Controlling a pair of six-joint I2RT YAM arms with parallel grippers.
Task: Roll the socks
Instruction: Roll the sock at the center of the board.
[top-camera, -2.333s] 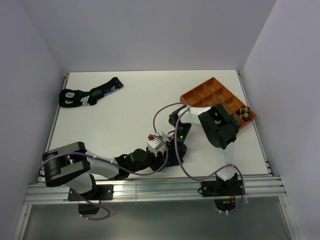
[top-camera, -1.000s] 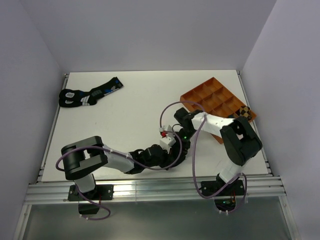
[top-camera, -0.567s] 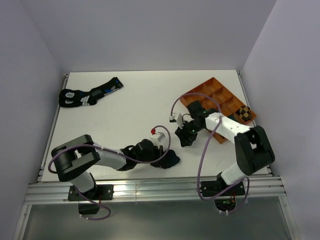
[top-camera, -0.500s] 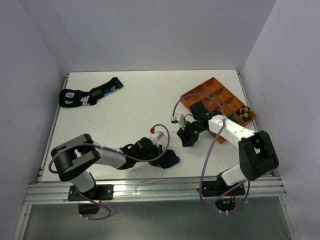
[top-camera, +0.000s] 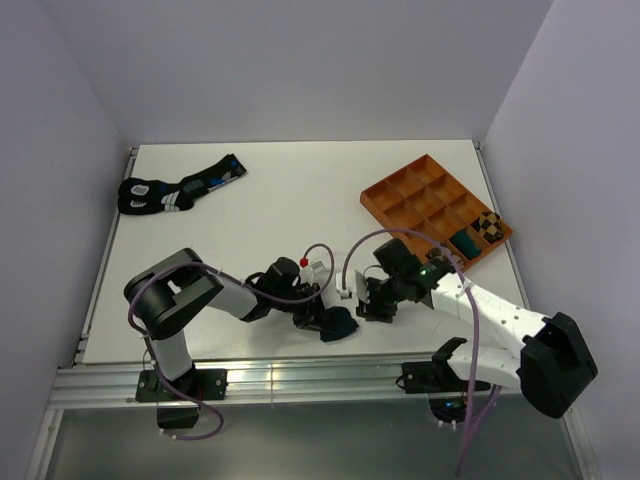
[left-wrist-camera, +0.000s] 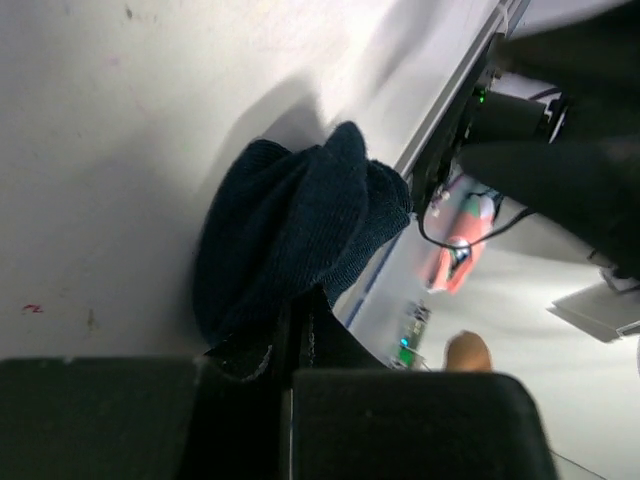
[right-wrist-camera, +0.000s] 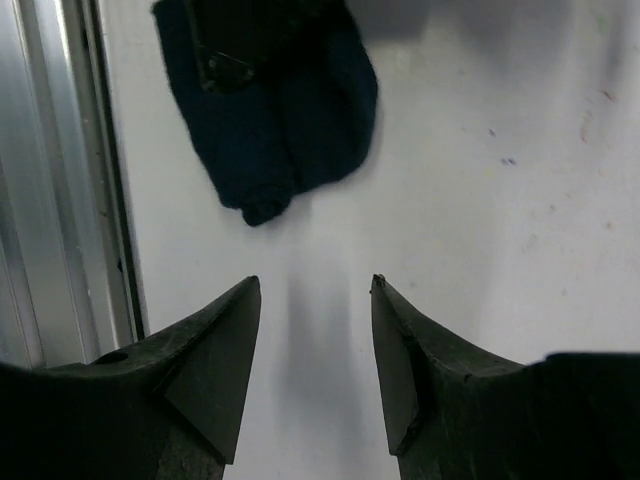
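The right gripper (right-wrist-camera: 312, 285) has let go of the navy sock (top-camera: 338, 323) and lifted to just beside it, jaws wide and empty, while the left gripper (left-wrist-camera: 295, 350) stays pinched on it near the front edge of the table (top-camera: 250, 220); the tan sock (top-camera: 487, 227) sits in the tray.

The near sock (top-camera: 338, 323) is plain dark navy; the tray sock (top-camera: 487, 226) tan with dark-brown diamonds; the tray (top-camera: 405, 195) orange; the far socks (top-camera: 170, 192) black, marked blue and white.
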